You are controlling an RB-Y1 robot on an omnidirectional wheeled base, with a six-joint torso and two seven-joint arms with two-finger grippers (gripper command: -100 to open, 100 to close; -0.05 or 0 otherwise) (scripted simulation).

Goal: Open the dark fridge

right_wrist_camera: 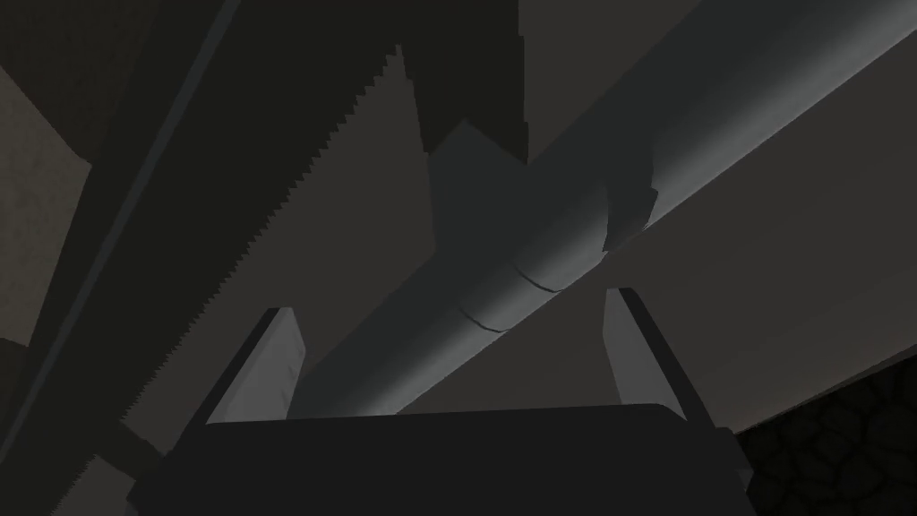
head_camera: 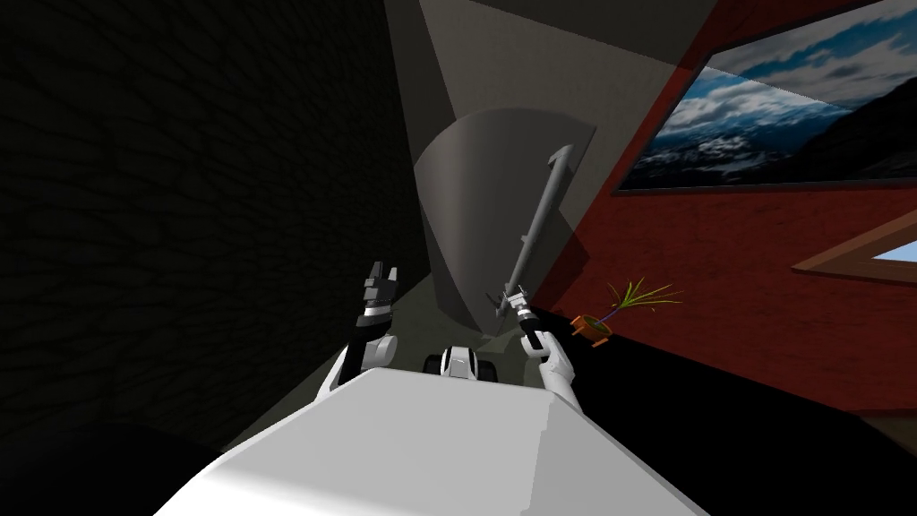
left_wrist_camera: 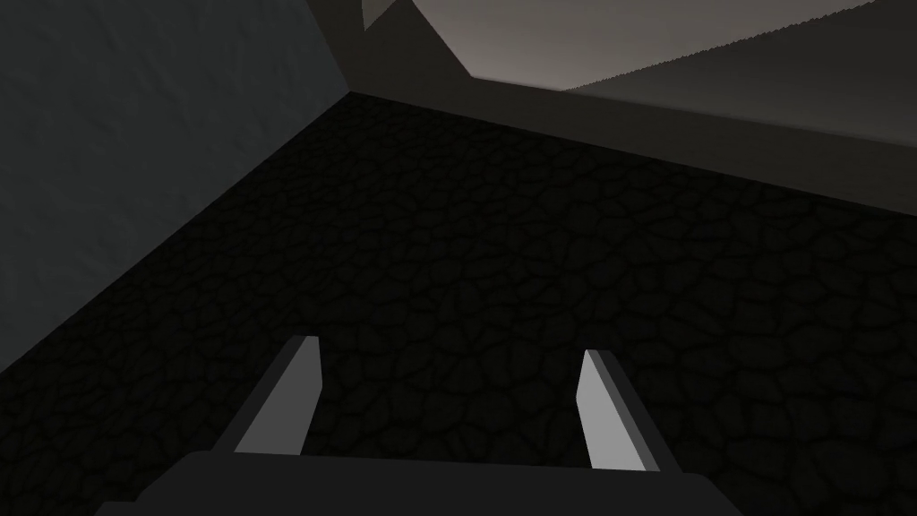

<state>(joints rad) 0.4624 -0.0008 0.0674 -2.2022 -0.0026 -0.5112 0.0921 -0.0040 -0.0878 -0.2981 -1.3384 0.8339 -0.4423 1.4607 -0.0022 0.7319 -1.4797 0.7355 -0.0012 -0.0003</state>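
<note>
Straddling the fridge handle [right_wrist_camera: 546, 260] in its wrist view, right pincer [right_wrist_camera: 448, 305] open; left pincer [left_wrist_camera: 449, 348] open, empty.

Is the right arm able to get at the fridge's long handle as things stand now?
Probably yes. The right gripper is at the lower end of the handle, the bar seems to run between its open jaws, and nothing appears to lie in the way.
</note>
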